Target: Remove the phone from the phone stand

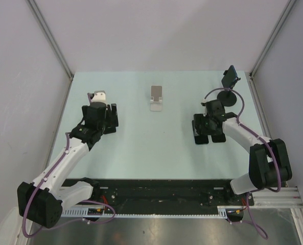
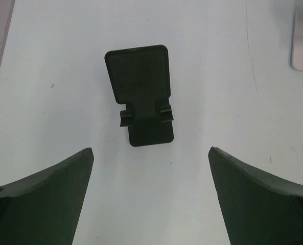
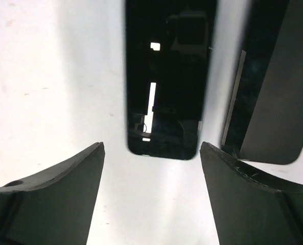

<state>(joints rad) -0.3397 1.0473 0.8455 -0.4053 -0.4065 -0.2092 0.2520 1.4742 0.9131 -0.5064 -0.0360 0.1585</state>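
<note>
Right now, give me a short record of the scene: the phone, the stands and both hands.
phone: flat on the table, glossy face up, on no stand
right hand: open, at one end of the phone, not gripping it
left hand: open, holding nothing
black stand: empty, ahead of the left hand
silver stand: empty, mid-table toward the back
round-base stand: far right corner, dark head on top
dark slab: beside the phone, identity unclear

No text, label, brand, number or sign readable in any view, glossy face of the phone (image 3: 166,102) dark, only reflections on it
</note>
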